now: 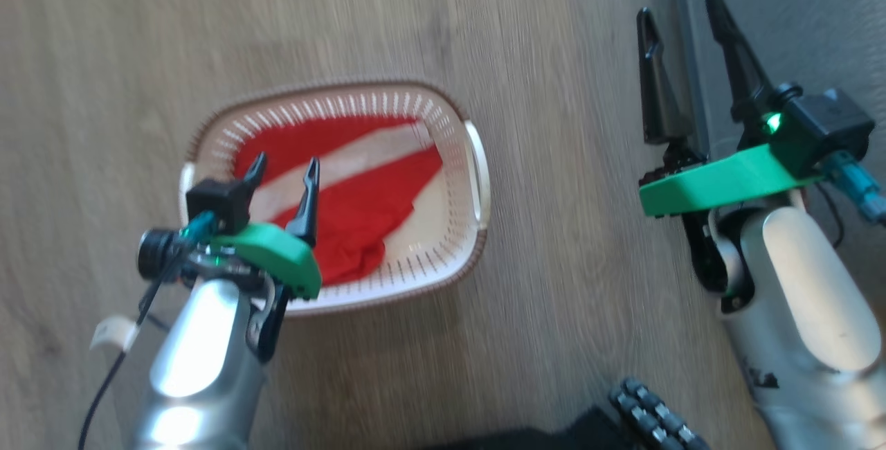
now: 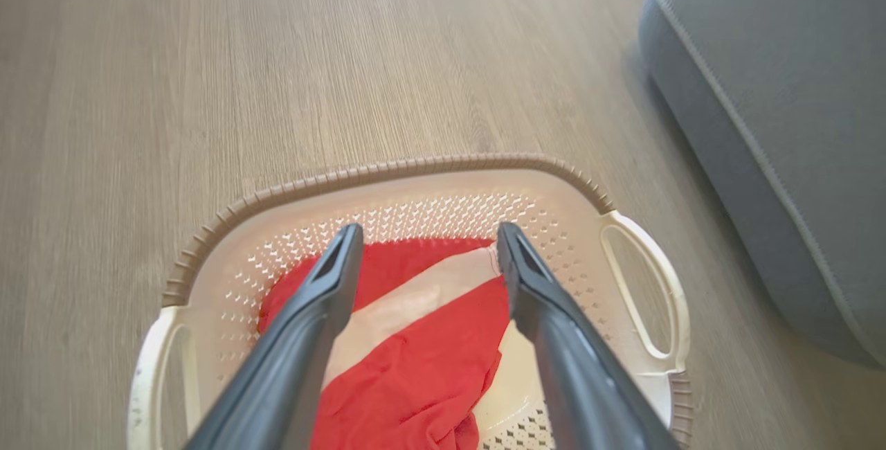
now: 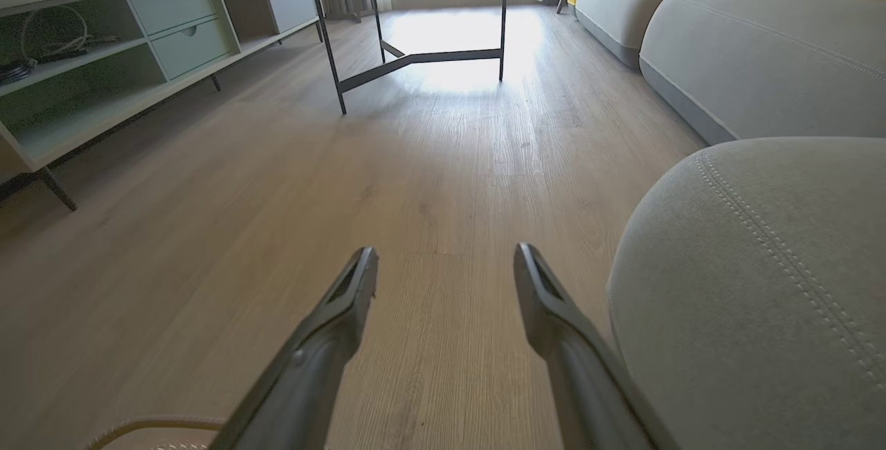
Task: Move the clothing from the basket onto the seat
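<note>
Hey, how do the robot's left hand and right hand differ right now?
Place: the left hand hangs over the basket, above the red clothing; the right hand is off to the side, over the floor beside the grey seat.
Pose: the left hand tilts down into the basket; the right hand points nearly level across the room.
Shared: both are open and hold nothing.

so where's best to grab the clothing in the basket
Probably the crumpled bunch at the robot-side end of the clothing, coming straight down with the left gripper, jaws open: the basket walls block side approaches, and the flat striped part gives little to pinch.
</note>
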{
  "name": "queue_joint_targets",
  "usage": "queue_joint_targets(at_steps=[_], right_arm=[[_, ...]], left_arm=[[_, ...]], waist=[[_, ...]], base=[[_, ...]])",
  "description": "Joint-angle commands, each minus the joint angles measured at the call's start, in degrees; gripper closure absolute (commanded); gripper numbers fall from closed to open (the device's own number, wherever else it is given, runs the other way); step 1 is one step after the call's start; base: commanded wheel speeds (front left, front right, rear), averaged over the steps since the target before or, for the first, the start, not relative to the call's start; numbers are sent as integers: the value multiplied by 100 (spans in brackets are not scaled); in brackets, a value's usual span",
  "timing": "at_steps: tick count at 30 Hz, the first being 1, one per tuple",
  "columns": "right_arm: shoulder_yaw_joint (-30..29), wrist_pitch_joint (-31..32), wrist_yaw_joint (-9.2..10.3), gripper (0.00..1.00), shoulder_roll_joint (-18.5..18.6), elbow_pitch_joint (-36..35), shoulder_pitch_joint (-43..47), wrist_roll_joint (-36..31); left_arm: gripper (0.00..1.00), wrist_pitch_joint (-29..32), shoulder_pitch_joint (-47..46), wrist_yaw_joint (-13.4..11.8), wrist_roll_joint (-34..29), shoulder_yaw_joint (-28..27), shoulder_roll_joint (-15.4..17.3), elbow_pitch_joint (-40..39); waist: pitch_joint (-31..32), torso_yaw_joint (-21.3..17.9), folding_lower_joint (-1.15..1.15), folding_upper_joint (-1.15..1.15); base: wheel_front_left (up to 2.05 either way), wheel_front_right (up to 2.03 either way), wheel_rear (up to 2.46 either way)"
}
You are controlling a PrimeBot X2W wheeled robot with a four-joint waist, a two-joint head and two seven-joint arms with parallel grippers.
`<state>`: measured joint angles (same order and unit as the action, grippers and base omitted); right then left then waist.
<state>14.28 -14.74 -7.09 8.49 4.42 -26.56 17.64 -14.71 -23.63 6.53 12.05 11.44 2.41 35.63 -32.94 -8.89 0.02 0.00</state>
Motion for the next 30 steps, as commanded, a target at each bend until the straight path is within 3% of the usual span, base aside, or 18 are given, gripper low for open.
queue_joint_targets(at_steps=[1, 11, 21, 30], right_arm=[[85, -26, -40, 0, 59, -226, -70, 28], [92, -26, -40, 0, -1, -306, -378, 40], [207, -26, -40, 0, -173, -291, -514, 83], [241, -26, -40, 0, -311, -260, -523, 157]], left_arm=[[0, -29, -222, -9, -117, -71, 47, 141], [0, -29, -1404, 21, -269, 183, 47, 1623], [0, 94, -2473, 38, -527, 1012, 47, 3013], [0, 626, -3023, -200, -981, 1552, 144, 3660]], waist=[[-689, -200, -2, 0], [-1535, -407, -2, 0], [-1973, -685, -2, 0], [-2244, -963, -2, 0]], base=[[0, 0, 0], [0, 0, 0], [0, 0, 0], [0, 0, 0]])
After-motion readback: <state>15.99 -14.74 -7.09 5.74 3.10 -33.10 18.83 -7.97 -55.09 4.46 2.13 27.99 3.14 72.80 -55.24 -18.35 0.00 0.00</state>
